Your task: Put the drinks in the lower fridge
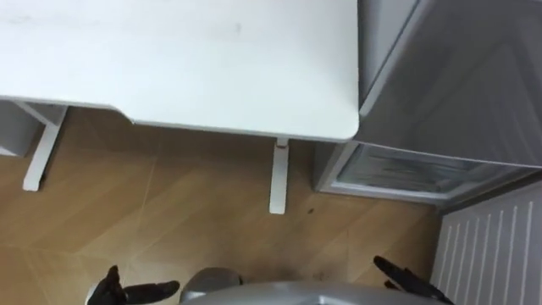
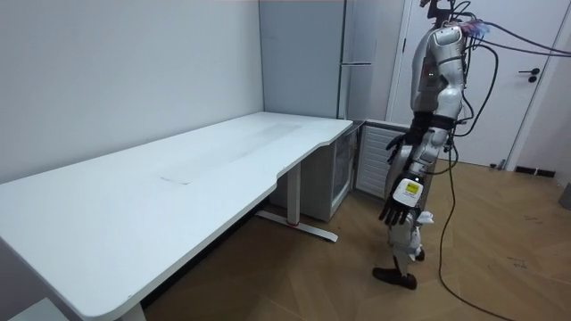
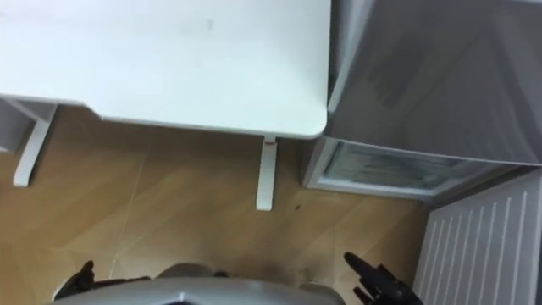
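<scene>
White tabletop fills the upper left and centre of the eye views: the table (image 1: 186, 68) is bare, its rounded corner stopping just beside the grey fridge (image 1: 457, 76) in the upper right. Down below that grey body, at centre right, there's the lower fridge (image 1: 406, 174), standing open and sitting low against the wooden floor (image 1: 169, 212). What lies behind the clear drawer front cannot be made out, so no drinks can be placed there with any certainty. A white table leg (image 1: 279, 178) drops to the floor just left of the lower fridge, and a second leg (image 1: 42, 152) shows at the left edge. A white slatted panel (image 1: 491, 250) takes the lower right corner.

Now the hands, right at the bottom edge. The left hand (image 1: 127, 293) sits in the lower left, fingers spread apart and thumb reaching sideways, nothing in it. The right hand (image 1: 408, 278) comes in at the lower right, near the slatted panel, fingers straight and apart, nothing in it either. Both hover over the floor, well apart from the table and from the lower fridge.

Over to the room view: the robot stands upright on the wooden floor at centre right, off the table's far end, with the lower fridge close by at the frame's centre. Both arms hang beside its body, dark hands relaxed and carrying nothing. A white door (image 2: 535, 80) stands behind it at the right edge.
</scene>
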